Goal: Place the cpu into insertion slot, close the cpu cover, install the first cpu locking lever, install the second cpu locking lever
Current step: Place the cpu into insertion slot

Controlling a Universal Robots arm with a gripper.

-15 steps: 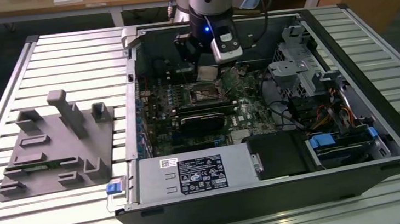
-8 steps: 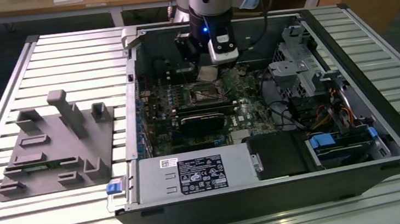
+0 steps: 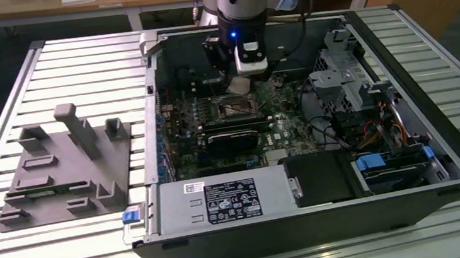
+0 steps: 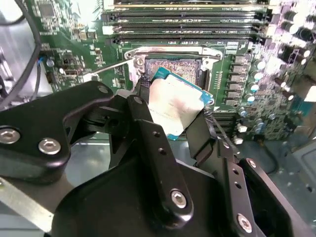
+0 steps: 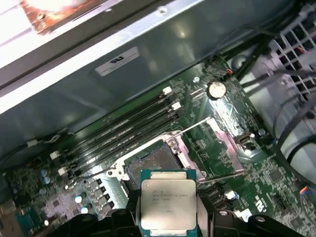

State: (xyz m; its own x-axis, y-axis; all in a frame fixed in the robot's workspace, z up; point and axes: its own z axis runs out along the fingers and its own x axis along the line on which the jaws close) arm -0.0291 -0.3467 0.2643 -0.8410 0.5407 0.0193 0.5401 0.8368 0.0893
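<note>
On the slatted silver metal table (image 3: 80,67) lay the big open black computer case (image 3: 308,235), and inside it the green circuit board (image 5: 197,148) faced upward. Your grey robot arm (image 3: 243,1) reached down into the case from above. Its black two-finger gripper (image 4: 173,111) was clenched on the cpu (image 5: 168,202), the small flat square chip with a dull silver-grey top, and held it by two opposite edges.

The insertion slot (image 5: 153,165), a square dark socket recess with a thin silvery rim, was bare. The chip hung close over it and, as I judge, was not yet seated. The cpu cover (image 5: 224,140), a thin silvery frame plate, stood swung open beside the slot. A thin wire locking lever (image 5: 195,124) was lifted free as well.

You had some risks here. In the second wrist view the chip looked turned a little against the sides of the socket. If you lowered it so, a corner could land on the rim and the chip could sit crooked or press on the fine contacts. The grip was only on thin edges, so a small knock could tilt the chip between the fingers. The fingers themselves passed near the open cover and the lever, and a touch could push the cover down onto the chip too early.
</note>
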